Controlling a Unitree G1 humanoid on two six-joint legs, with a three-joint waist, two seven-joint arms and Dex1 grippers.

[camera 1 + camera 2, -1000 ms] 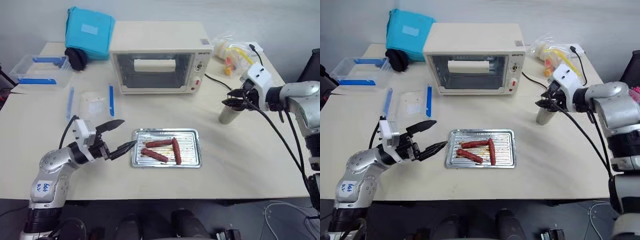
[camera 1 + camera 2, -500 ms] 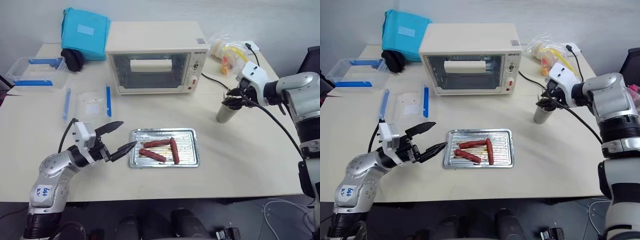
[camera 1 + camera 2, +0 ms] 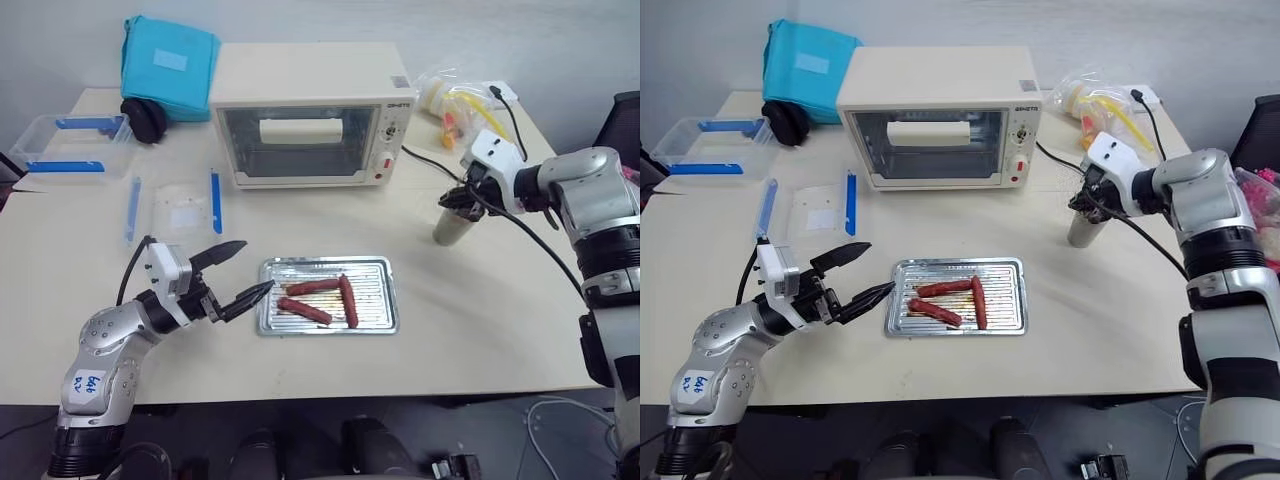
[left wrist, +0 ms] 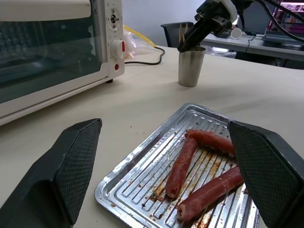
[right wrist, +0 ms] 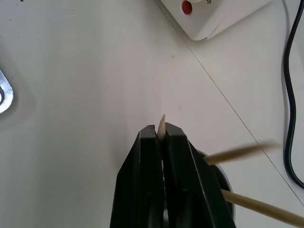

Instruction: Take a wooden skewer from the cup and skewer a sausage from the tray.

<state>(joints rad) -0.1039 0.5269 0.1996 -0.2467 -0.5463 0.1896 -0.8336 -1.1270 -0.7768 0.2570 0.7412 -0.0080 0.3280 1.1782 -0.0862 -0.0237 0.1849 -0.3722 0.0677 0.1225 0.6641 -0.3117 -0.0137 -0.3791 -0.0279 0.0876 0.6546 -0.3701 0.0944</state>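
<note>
Where the tapered metal cup [image 3: 452, 227] stands, right claw [image 5: 160, 133] pinching pointed wooden skewer [image 5: 162, 125], left claw [image 3: 240, 272] agape

The pale counter [image 3: 480, 300] carries a toaster oven [image 3: 310, 115] at the back, the cup [image 3: 452, 227] to its right, the tray [image 3: 330, 295] near the front — clear plastic boxes [image 3: 70, 145] and a blue bag [image 3: 168, 60] far left.

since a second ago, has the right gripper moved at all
Yes. The right gripper sat over the cup's mouth, fingers apart; its fingers are now shut on a wooden skewer.
</note>
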